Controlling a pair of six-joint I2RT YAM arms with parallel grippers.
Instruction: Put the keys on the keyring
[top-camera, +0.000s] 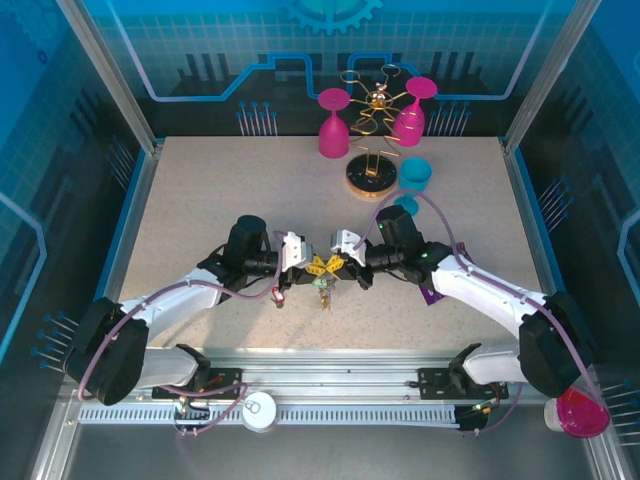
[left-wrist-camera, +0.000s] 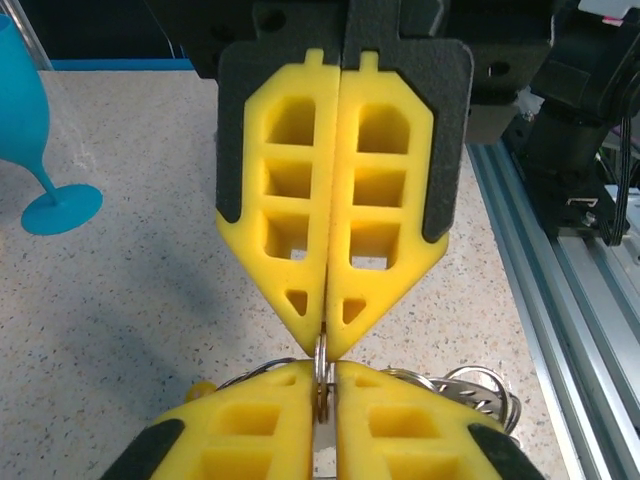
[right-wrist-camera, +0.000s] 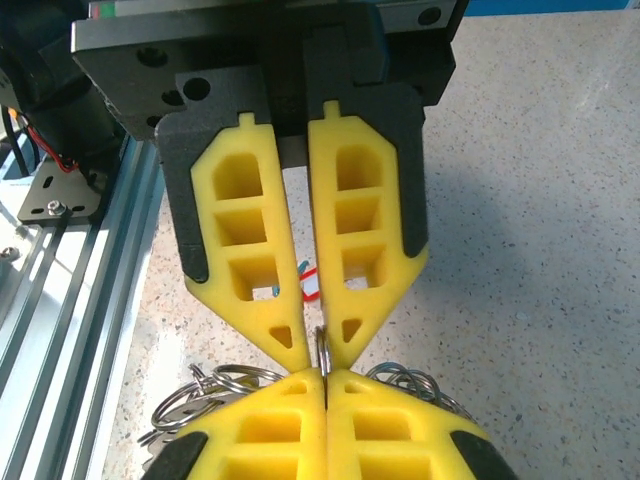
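left gripper (top-camera: 312, 266): slightly open, its yellow fingertips (right-wrist-camera: 262, 312) closing on a thin metal ring (right-wrist-camera: 323, 350) seen edge-on; whether this is the keyring itself or a key's own ring cannot be told. keys (top-camera: 324, 290): a small bunch hanging just beneath the two meeting grippers, head colours too small to read. silvery rings (right-wrist-camera: 215, 385) spread to either side of the right gripper's fingertips. right gripper (top-camera: 336, 264): clenched, tip to tip against the left one, pinching the same ring from the opposite side. beyond the right gripper stand a gold rack (top-camera: 378, 100), pink glasses (top-camera: 333, 125) and a teal glass (top-camera: 415, 172); a purple packet (top-camera: 431, 296) lies beneath its arm.
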